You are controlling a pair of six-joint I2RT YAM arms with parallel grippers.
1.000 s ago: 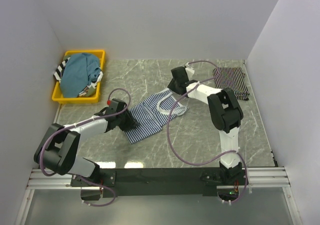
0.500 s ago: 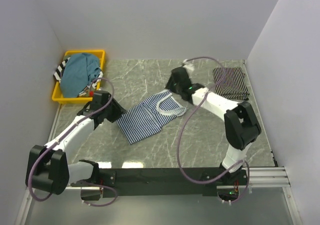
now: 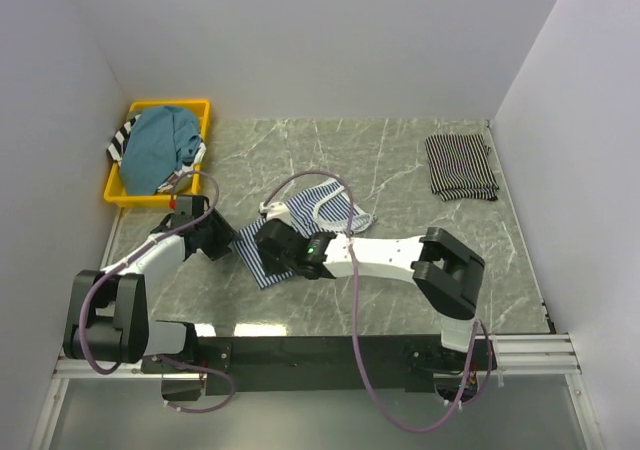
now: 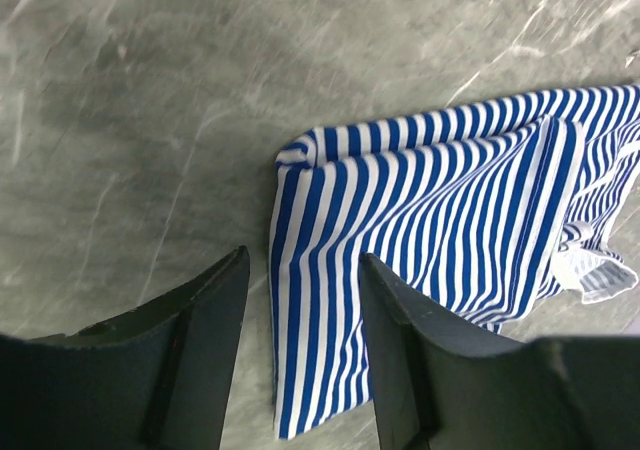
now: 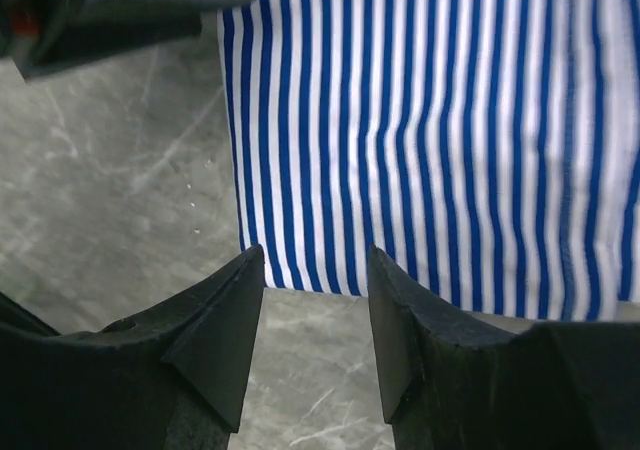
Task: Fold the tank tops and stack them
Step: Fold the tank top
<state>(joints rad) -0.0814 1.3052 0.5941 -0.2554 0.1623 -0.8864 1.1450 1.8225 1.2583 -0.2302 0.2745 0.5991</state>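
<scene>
Yellow bin (image 3: 152, 201) (far left), seemingly marble table (image 3: 400, 160).

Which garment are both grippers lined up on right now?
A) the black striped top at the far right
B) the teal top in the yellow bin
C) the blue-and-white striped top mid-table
C: the wrist views show the left gripper and right gripper open, each at an edge of the blue-and-white striped top.

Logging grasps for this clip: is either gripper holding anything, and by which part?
Nothing is held: the left gripper and right gripper are both open above an edge of the striped top.
</scene>
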